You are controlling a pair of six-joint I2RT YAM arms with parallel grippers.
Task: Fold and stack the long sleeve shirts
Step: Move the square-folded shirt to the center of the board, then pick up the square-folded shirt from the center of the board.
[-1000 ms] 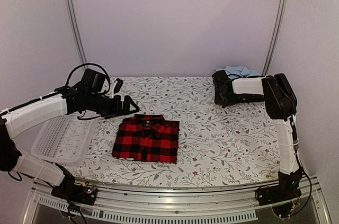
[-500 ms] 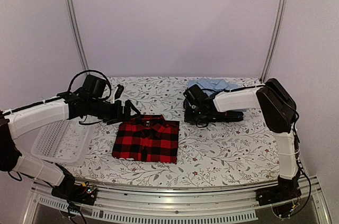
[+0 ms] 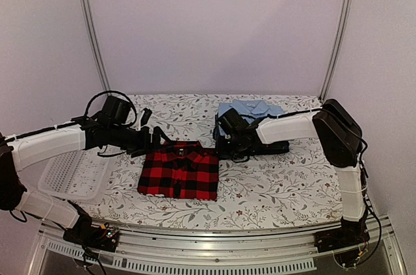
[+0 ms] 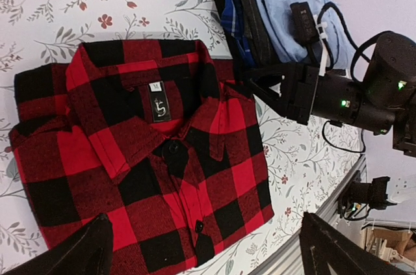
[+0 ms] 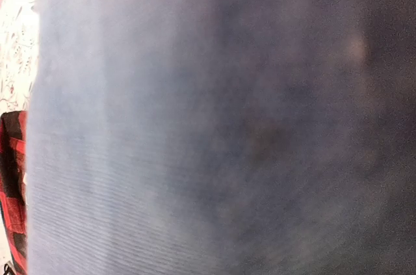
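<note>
The folded red-and-black check shirt (image 3: pixel 179 171) lies flat at the table's middle front, collar towards the back; it fills the left wrist view (image 4: pixel 149 158). My left gripper (image 3: pixel 158 138) hovers at its collar edge, open and empty, with its fingers (image 4: pixel 84 252) spread wide over the shirt. My right gripper (image 3: pixel 228 136) is opening at the left edge of a stack of folded shirts, light blue (image 3: pixel 250 108) on top of dark navy ones (image 3: pixel 266 148). The stack's left edge nearly touches the check shirt. Fabric (image 5: pixel 208 119) covers the right wrist view, so its jaws are hidden.
A white mesh basket (image 3: pixel 75 170) sits at the left table edge under my left arm. The floral tablecloth (image 3: pixel 286 184) covers the table. A metal rail (image 3: pixel 214 259) runs along the front edge. Two frame posts stand at the back corners.
My right gripper has pulled the stack of folded shirts from the back right corner leftwards, up to the check shirt. My left gripper has shifted slightly towards the shirt's collar.
</note>
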